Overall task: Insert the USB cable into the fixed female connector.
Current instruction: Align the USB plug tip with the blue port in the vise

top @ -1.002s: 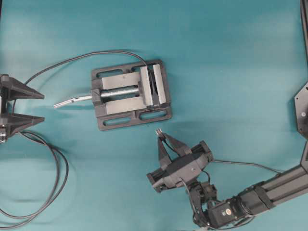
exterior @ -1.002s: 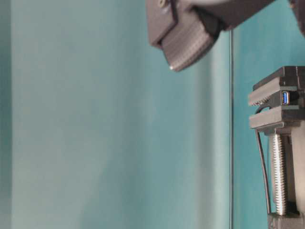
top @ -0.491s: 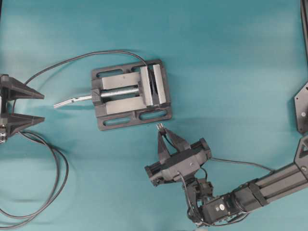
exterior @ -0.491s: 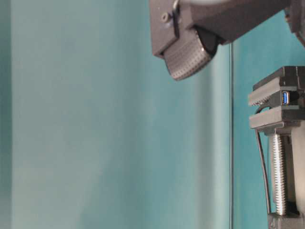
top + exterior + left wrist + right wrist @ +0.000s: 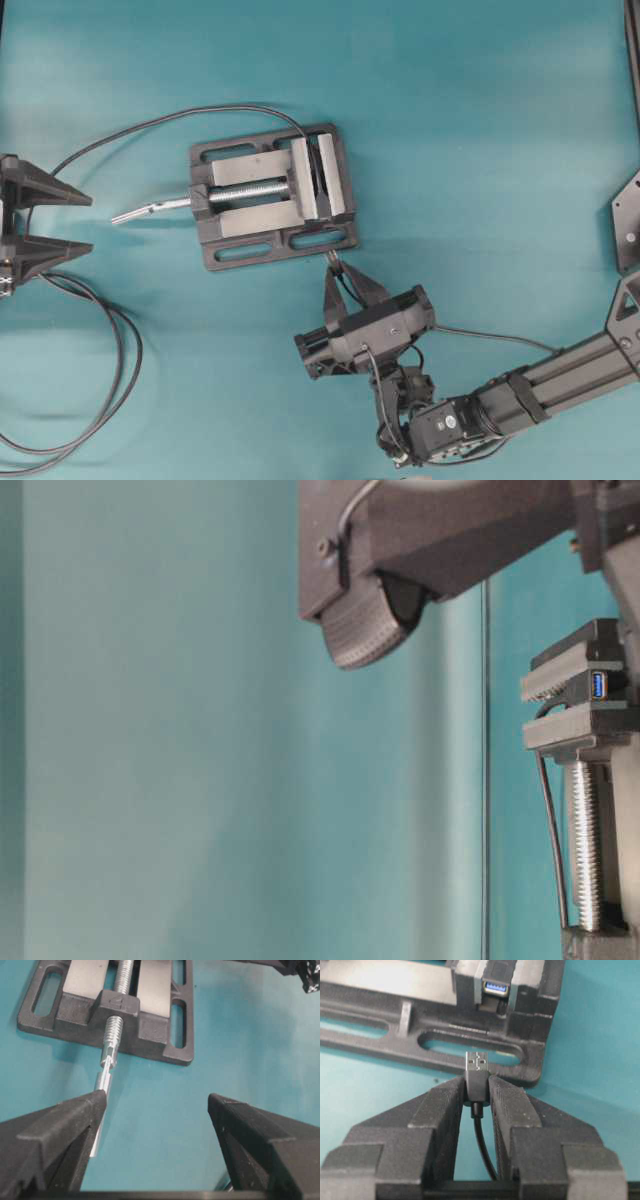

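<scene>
My right gripper [image 5: 334, 270] is shut on the USB cable's black plug [image 5: 476, 1078]; its silver tip [image 5: 476, 1061] sticks out past the fingertips toward the vise. The plug tip [image 5: 331, 257] is just below the vise's front edge. The fixed female connector [image 5: 496, 987], a black socket with a blue insert, is clamped between the vise jaws and faces my right gripper; it also shows in the table-level view [image 5: 599, 684]. The USB cable [image 5: 495, 338] trails right along the arm. My left gripper [image 5: 75, 222] is open and empty at the far left.
The dark grey vise [image 5: 272, 196] stands mid-table with its silver screw handle [image 5: 150, 209] pointing left toward my left gripper. The longer dark cable [image 5: 115, 360] runs from the vise's top and loops at the lower left.
My right gripper has moved a little forward with the plug, closing in on the vise's front edge. The left gripper has not moved.
</scene>
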Available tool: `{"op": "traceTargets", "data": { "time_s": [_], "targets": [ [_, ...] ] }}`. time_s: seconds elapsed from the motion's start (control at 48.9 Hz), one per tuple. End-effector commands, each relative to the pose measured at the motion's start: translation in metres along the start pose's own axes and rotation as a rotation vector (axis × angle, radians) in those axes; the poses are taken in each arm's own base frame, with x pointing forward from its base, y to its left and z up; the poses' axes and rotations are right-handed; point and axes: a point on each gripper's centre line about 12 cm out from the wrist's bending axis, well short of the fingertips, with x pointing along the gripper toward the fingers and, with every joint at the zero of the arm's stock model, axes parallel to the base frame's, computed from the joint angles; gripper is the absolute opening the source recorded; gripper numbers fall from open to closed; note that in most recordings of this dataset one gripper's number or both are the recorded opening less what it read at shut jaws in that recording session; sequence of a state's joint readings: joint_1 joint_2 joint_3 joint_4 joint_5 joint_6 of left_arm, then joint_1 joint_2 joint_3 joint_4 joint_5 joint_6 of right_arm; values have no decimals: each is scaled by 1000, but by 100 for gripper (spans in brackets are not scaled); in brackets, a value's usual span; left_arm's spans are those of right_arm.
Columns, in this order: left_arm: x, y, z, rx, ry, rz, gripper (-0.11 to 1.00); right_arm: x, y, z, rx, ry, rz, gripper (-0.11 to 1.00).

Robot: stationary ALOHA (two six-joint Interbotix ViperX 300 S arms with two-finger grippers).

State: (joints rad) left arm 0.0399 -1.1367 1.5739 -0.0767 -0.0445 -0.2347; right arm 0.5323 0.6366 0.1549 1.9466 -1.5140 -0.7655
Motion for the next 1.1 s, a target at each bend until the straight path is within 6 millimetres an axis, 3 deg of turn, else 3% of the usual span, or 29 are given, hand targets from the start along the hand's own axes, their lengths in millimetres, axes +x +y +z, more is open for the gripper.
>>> {"op": "traceTargets", "data": {
  "time_s": [0.0,1.084],
  "targets": [
    [1,-1,4,-13,-8,-1,98,0,5,17,50,0,-10,20],
    [1,-1,4,-11,-8,-1,98,21,5,32,91,-18,-82,20]
  ]
}}
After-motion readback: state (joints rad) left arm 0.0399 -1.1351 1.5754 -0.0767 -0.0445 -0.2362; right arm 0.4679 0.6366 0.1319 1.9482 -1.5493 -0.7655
